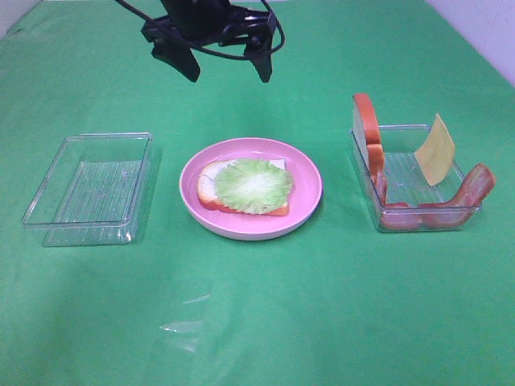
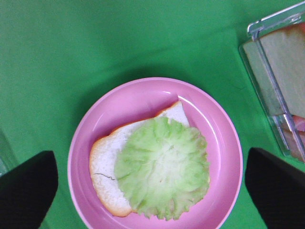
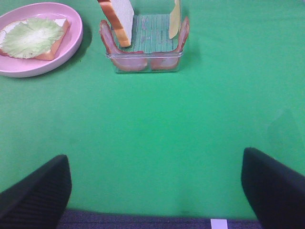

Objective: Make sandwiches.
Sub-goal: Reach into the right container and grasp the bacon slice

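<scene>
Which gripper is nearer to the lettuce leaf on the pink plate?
Left. The left gripper hangs open above the lettuce leaf. The right gripper is far from it, across the green cloth.

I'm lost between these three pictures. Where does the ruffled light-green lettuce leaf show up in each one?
Exterior high: the ruffled light-green lettuce leaf lies mid-picture, on a white bread slice.
Left wrist: seen close from above, covering much of that slice.
Right wrist: small and far off, in a corner of the picture.
Shared landmark: the round pink plate beneath it.
</scene>
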Robot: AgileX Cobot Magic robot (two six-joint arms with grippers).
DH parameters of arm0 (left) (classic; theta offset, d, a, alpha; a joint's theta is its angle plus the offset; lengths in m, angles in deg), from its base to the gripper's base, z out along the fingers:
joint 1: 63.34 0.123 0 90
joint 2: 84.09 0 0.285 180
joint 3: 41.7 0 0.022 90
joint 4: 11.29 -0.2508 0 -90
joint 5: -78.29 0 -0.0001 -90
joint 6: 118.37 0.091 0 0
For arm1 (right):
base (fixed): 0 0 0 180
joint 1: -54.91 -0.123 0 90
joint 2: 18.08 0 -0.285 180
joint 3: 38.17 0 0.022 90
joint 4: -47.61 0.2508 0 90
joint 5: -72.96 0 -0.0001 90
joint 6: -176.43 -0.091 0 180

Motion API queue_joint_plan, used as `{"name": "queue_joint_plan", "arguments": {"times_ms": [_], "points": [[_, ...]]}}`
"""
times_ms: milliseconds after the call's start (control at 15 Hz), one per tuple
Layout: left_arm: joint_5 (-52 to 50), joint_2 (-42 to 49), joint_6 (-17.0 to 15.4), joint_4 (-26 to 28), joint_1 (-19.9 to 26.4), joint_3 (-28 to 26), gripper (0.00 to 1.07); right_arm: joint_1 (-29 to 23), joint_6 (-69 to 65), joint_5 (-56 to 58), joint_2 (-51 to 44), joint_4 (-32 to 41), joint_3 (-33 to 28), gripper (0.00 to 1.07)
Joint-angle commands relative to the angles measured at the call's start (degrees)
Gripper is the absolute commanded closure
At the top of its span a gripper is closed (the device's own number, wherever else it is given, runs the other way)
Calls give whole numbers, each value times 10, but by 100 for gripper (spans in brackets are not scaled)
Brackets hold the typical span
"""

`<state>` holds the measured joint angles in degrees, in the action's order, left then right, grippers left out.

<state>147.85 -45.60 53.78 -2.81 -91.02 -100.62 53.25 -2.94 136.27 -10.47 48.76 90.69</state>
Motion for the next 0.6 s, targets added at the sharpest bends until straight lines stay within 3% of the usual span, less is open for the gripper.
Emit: {"name": "queue_joint_plan", "arguments": {"times_ms": [67,200,267,333,400,600], "points": [[60,56,-5,-32,3,41,4,2,-2,-2,-15,2,-2,13],[60,93,-5,-36,21,88,4,2,-2,-2,-15,2,-2,13],[60,154,5,-38,57,175,4,2,-2,-2,-15,2,-2,13],[60,189,13,-40,80,227,4,2,-2,-2,-15,2,-2,13],[60,204,15,-41,89,248,4,2,-2,-2,-15,2,-2,13],[60,307,22,-50,160,392,4,2,-2,-2,-15,2,-2,13]]}}
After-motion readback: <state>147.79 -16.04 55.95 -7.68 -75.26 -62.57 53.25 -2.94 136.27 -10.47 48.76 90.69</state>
